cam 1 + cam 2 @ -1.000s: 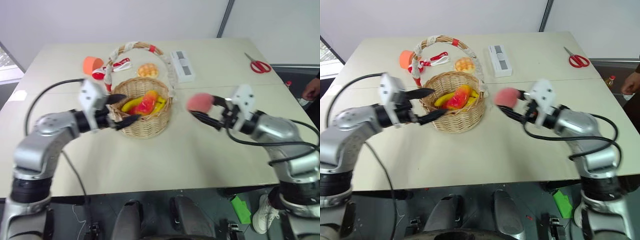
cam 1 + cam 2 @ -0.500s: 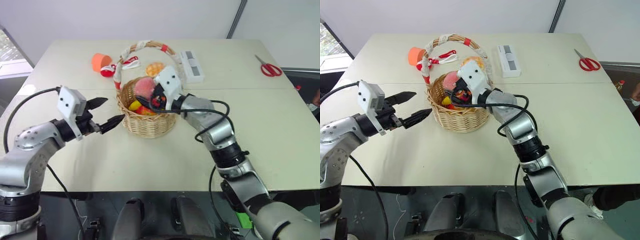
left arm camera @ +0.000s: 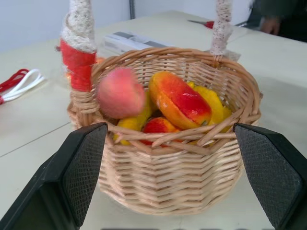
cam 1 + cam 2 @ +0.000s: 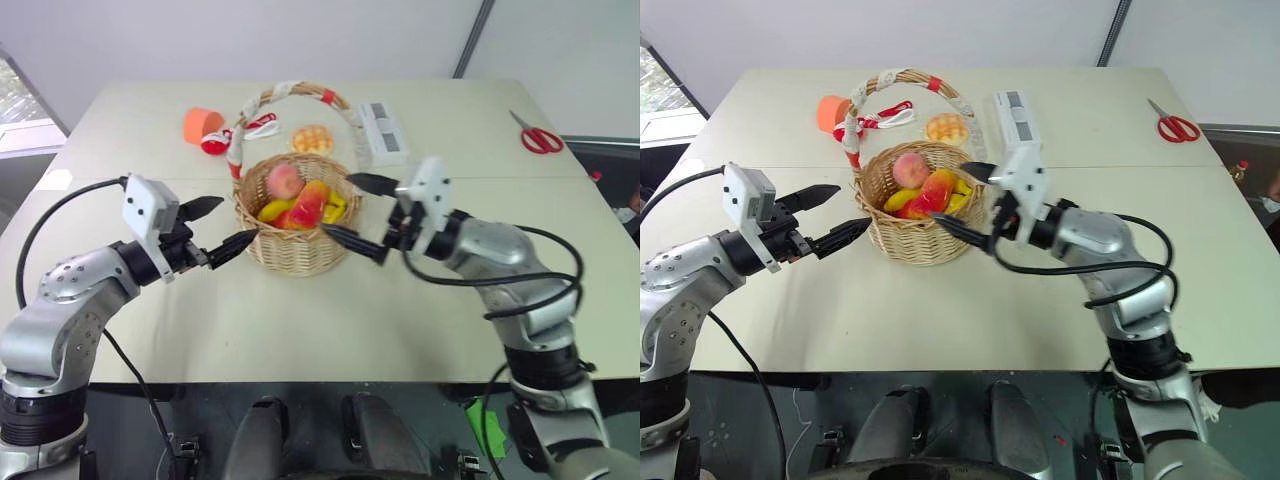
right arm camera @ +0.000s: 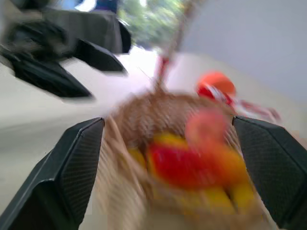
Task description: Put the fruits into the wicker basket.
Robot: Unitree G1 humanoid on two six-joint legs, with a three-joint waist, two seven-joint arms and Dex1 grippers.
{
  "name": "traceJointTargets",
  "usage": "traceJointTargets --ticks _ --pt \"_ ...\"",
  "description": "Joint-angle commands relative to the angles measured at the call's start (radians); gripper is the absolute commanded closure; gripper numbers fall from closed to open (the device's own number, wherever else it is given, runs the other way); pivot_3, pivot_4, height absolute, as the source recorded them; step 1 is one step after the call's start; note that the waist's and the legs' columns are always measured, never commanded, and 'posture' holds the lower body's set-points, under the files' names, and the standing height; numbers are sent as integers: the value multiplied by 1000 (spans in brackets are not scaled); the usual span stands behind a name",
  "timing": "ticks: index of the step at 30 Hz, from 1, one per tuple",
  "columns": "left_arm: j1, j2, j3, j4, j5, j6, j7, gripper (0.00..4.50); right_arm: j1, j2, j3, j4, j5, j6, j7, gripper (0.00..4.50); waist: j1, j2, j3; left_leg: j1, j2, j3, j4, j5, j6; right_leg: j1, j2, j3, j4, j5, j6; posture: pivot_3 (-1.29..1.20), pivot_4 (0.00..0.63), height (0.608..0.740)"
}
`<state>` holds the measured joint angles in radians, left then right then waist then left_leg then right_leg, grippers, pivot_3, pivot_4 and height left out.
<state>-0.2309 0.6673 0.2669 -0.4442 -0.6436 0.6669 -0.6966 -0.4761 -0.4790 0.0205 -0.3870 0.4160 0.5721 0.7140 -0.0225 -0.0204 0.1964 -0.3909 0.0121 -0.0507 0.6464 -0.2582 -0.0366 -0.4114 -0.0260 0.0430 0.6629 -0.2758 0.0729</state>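
Both grippers are seen released and empty beside the basket (image 4: pixel 293 222): the left gripper (image 4: pixel 220 228) is held at the basket's 9 o'clock side, the right gripper (image 4: pixel 362 215) at its 3 o'clock side, neither touching the wicker. Inside the basket, several fruits are found together, among them the peach (image 4: pixel 285 181) toward 11 o'clock, the mango (image 4: pixel 311 203) at the centre, and the banana (image 4: pixel 271 210) tucked beneath them. The basket is placed near the middle of the tabletop (image 4: pixel 300 320). Behind it, at 12 o'clock, a bread bun (image 4: pixel 312 139) is seen, with an orange cup (image 4: pixel 201 124) at 10 o'clock. Red scissors (image 4: pixel 540 136) are left far off at 2 o'clock.
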Motion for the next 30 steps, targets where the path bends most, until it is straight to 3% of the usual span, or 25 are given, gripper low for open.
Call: traceJointTargets --ticks 1,8,9,12,17,18,25,30 --pt "-30 -9 -6 -9 -30 -8 -4 0 -10 31 -35 33 -9 -14 -72 51 -12 0 0 1 0 1 0 0 0 0 1 0 0 0 0 0 150 740" --pt "-87 -69 -59 -5 -45 -14 8 0 -175 219 3 375 -129 -129 -240 51 -24 0 0 1 3 1 0 0 0 -1 10 3 2 0 -1 0 150 740" --pt "-87 -71 -66 -5 -41 -16 9 0 -191 235 8 409 -136 -149 -240 286 -23 0 0 1 3 1 0 0 0 -1 10 3 2 0 -1 0 150 740" --pt "-82 -85 -79 -19 -42 -14 25 0 -219 266 13 488 -150 -198 -236 1259 -20 0 0 -1 4 0 0 0 0 -2 10 3 2 0 -1 0 150 740" --pt "-48 -96 -76 -47 -51 -15 49 0 -208 275 -6 475 -135 -214 -235 3987 -18 0 0 -1 3 0 0 0 0 -2 6 3 2 1 -1 0 150 740" --pt "-43 -97 -76 -52 -52 -16 52 0 -204 273 -8 466 -133 -215 -235 4316 -19 0 0 -1 3 0 0 0 0 -2 6 3 2 1 -1 0 150 740" --pt "-64 -111 -100 -32 -56 -23 52 0 -130 163 -147 303 -132 -220 -309 4303 -16 0 0 -2 3 -1 0 0 0 -2 6 3 1 0 -1 0 150 740" --pt "-104 -127 -126 19 -39 -42 33 0 -90 57 -279 326 -172 -234 -408 4303 -2 1 0 -2 0 1 0 0 0 -2 6 3 1 0 -1 0 150 740"
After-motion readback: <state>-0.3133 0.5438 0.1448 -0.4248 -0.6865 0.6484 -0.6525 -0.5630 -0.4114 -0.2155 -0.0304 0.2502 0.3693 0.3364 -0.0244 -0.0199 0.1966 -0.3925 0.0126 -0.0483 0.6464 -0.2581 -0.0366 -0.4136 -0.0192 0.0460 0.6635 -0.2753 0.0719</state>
